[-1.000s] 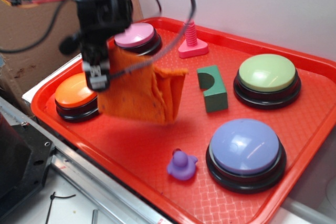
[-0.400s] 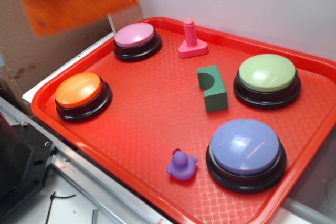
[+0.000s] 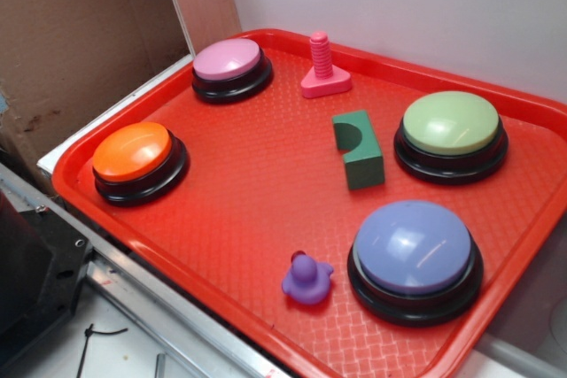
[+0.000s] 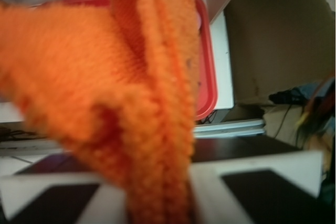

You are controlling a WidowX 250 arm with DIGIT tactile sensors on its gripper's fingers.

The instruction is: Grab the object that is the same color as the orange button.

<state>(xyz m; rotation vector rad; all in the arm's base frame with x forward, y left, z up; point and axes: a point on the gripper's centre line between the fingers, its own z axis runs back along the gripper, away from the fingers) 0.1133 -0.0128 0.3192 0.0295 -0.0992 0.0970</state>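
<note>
Since the earlier frames the arm and the orange rag [image 4: 105,103] have gone up and out of the exterior view; a second ago the rag was hanging over the tray [image 3: 248,210] beside the orange button [image 3: 133,151], then it was only a blur in the top left corner, and now this view shows no arm at all. The rag is seen only in the wrist view, where it fills most of the picture and hangs folded between the two light pincer [image 4: 157,203] fingers, which are closed on it at its lower edge. The tray lies far below behind it.

The rag looks soft, light and limp, so it folds and swings freely; I judge that a bunched fold gives a firmer hold than a single thin edge.

On the tray nothing else has changed: the pink button [image 3: 232,59], green button [image 3: 450,123], purple button [image 3: 415,247], green block [image 3: 358,151], pink bolt [image 3: 322,68] and purple duck [image 3: 306,279] rest as before.
</note>
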